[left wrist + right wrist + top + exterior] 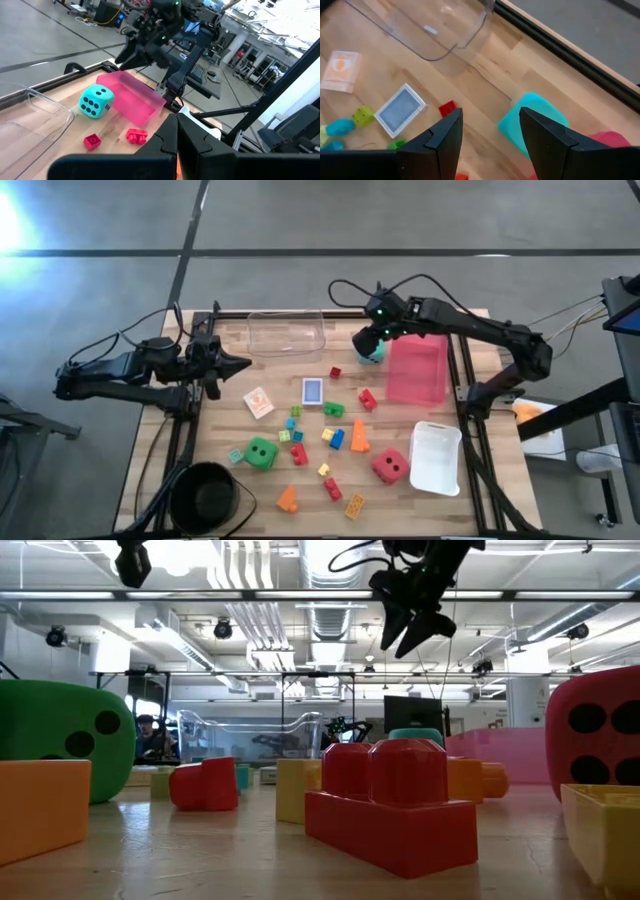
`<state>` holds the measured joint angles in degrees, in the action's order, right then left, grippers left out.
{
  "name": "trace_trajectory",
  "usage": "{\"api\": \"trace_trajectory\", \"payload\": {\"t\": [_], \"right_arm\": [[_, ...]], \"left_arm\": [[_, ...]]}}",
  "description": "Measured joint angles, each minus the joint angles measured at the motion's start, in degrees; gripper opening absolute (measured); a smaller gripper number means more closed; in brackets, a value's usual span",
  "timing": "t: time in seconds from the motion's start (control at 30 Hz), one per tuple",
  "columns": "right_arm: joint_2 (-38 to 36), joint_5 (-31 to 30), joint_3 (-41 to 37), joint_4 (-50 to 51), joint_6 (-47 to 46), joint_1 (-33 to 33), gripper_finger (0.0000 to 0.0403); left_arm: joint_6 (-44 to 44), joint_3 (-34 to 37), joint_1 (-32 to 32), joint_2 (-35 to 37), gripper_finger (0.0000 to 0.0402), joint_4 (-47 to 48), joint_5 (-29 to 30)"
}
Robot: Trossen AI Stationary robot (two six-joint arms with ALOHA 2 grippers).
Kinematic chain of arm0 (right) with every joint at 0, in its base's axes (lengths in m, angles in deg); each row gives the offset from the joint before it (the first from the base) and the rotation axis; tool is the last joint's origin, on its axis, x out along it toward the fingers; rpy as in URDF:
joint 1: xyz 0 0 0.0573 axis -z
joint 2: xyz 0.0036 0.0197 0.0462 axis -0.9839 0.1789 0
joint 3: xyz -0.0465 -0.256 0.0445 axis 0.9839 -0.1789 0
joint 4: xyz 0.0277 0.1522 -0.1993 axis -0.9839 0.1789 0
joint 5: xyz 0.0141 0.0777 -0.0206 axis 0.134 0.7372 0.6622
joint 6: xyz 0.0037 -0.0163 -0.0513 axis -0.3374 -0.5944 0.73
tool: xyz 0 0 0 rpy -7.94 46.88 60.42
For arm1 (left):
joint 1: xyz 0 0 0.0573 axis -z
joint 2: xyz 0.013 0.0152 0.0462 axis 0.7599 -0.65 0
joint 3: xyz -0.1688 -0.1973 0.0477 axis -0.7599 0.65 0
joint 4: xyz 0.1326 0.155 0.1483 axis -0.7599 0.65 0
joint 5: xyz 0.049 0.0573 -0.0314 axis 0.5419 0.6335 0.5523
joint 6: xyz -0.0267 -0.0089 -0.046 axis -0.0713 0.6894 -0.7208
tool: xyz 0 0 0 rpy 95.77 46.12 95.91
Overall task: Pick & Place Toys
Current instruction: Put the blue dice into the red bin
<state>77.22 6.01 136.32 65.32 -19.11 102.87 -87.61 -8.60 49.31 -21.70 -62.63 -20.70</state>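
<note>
My right pincer (368, 340) hovers above teal die (372, 350), upper centre of high view, fingers parted, holding nothing. Die sits on desk (400, 430) touching left edge of pink tray (416, 368). Small red brick (335, 372) just left-below die. Blue card box (313, 391) centre, lying flat. Green die (261, 452) lower left, red die (390, 466) lower right, small bricks scattered between. My left pincer (243, 364) at desk's left edge, closed, empty, waiting.
</note>
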Motion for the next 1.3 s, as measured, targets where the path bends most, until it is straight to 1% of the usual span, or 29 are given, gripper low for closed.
{"api": "trace_trajectory", "payload": {"t": [0.23,0.37,0.47,0.67,0.83,0.97,1.03,1.3], "right_arm": [[1.9,0.4,0.3,1.8,1.3,1.4,0.0192],[2.9,1.7,1.3,3.0,3.4,2.1,0.0192],[3.9,3.8,1.6,3.7,3.6,2.8,0.0192],[6.8,4.5,2.0,4.8,1.7,4.4,0.0192],[9.4,4.8,2.0,6.1,-2.4,6.0,0.0192],[11.0,7.4,2.0,6.5,-4.2,7.4,0.0192],[11.5,8.6,2.0,6.7,-4.2,7.8,0.0192],[10.9,8.5,2.0,7.2,-4.1,8.6,0.0197]], "left_arm": [[0.0,0.0,0.0,0.0,0.0002,0.0,0.0],[0.0,0.0,0.0,0.0,0.0002,-0.1,0.0],[0.0,0.0,0.0,0.0,0.0002,-0.2,0.0],[-0.7,0.0,0.0,0.0,0.0002,-0.5,0.0],[-2.6,0.0,0.0,0.0,0.0002,-0.5,0.0],[-2.6,0.0,0.0,0.0,0.0002,-0.5,0.0],[-2.6,0.0,0.0,0.0,0.0002,-0.5,0.0],[-2.6,0.0,0.0,0.0,0.0002,-0.4,0.0]]}}
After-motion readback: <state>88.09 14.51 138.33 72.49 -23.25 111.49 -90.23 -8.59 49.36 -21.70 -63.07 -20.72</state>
